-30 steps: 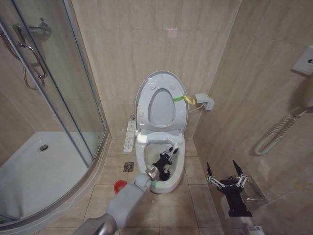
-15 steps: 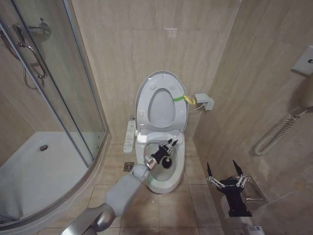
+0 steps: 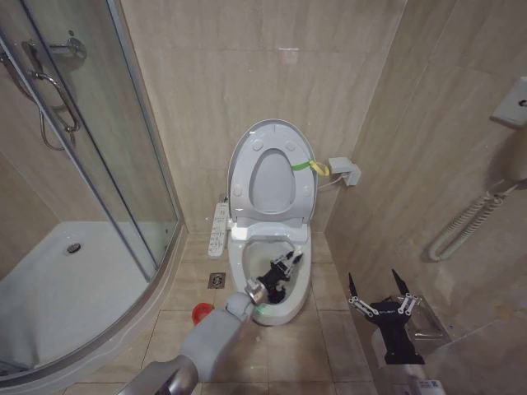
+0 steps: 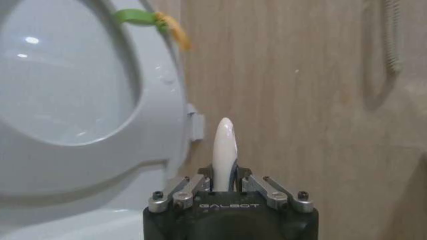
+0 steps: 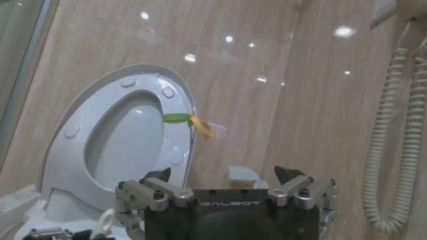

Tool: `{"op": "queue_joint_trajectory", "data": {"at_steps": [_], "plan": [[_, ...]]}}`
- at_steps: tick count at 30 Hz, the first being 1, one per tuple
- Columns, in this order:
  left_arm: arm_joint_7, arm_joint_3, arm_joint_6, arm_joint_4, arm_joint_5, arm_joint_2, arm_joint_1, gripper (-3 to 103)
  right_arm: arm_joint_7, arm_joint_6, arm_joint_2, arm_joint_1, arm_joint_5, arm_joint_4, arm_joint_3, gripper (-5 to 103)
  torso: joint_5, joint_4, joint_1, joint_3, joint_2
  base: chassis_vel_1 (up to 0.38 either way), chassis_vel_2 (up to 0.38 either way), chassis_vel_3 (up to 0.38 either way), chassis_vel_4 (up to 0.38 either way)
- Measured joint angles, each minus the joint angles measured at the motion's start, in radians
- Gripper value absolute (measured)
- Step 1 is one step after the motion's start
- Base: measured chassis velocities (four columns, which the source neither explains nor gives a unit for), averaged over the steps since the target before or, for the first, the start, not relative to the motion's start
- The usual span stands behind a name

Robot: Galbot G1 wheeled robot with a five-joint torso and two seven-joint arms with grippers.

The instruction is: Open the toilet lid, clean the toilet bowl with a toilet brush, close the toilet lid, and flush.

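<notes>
Lid check first: found the toilet lid [image 3: 272, 177] raised and leaning back against the tiled wall, with the yellow-green band [image 3: 309, 166] on its right edge. Saw the ring seat up with it, against the underside.

Found the toilet bowl [image 3: 306, 284] uncovered below, on the tiled floor between the shower tray [image 3: 49, 280] and the right wall. Noted the side control panel [image 3: 218, 228] on the bowl's left.

Saw the left gripper [image 3: 286, 265] reached out over the bowl and sunk within its rim, near the middle. From the left wrist view, saw its jaws drawn narrow and clamped on the thin white handle of the toilet brush [image 4: 225, 147], with the handle's rounded tip sticking up between the fingers [image 4: 193, 181]. Could not make out the bristle head.

Spotted the red holder [image 3: 202, 313] on the floor at the bowl's front left, just beside the left arm.

Found the right gripper [image 3: 372, 278] parked low by the right wall, well apart from the bowl, with its fingers spread wide and nothing between them.
</notes>
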Motion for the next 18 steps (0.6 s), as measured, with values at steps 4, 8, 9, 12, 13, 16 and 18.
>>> {"op": "queue_joint_trajectory", "data": {"at_steps": [4, 8, 9, 12, 13, 16, 18], "plan": [[0.008, -0.021, 0.0, 0.021, 0.0, 0.011, -0.022, 21, 0.0, 0.0, 0.0, 0.0, 0.0, 0.0, 0.0, 100, 0.0001, 0.0003, 0.0, 0.0, 0.0, 0.0, 0.0, 0.0, 0.0], [0.005, -0.038, -0.004, -0.024, 0.0, 0.026, -0.03, 21, 0.0, 0.0, 0.0, 0.0, 0.0, 0.0, 0.0, 100, 0.0, 0.0002, 0.0, 0.0, 0.0, 0.0, 0.0, 0.0, 0.0], [0.001, -0.037, -0.004, -0.06, 0.002, 0.034, -0.026, 21, 0.0, 0.0, 0.0, 0.0, 0.0, 0.0, 0.0, 100, 0.0, -0.0001, 0.0, 0.0, 0.0, 0.0, 0.0, 0.0, 0.0], [-0.017, -0.015, -0.001, -0.155, 0.015, 0.06, 0.0, 21, 0.0, 0.0, 0.0, 0.0, 0.0, 0.0, 0.0, 100, 0.0001, 0.0, 0.0, 0.0, 0.0, 0.0, 0.0, 0.0, 0.0], [-0.017, -0.015, -0.001, -0.155, 0.015, 0.06, 0.0, 21, 0.0, 0.0, 0.0, 0.0, 0.0, 0.0, 0.0, 100, 0.0001, 0.0, 0.0, 0.0, 0.0, 0.0, 0.0, 0.0, 0.0], [-0.032, 0.017, 0.003, -0.204, 0.02, 0.063, 0.032, 21, 0.0, 0.0, 0.0, 0.0, 0.0, 0.0, 0.0, 100, 0.0, 0.0001, 0.0, 0.0, 0.0, 0.0, 0.0, 0.0, 0.0], [-0.033, 0.026, 0.003, -0.207, 0.022, 0.058, 0.042, 21, 0.0, 0.0, 0.0, 0.0, 0.0, 0.0, 0.0, 100, 0.0, 0.0001, 0.0, 0.0, 0.0, 0.0, 0.0, 0.0, 0.0]]}}
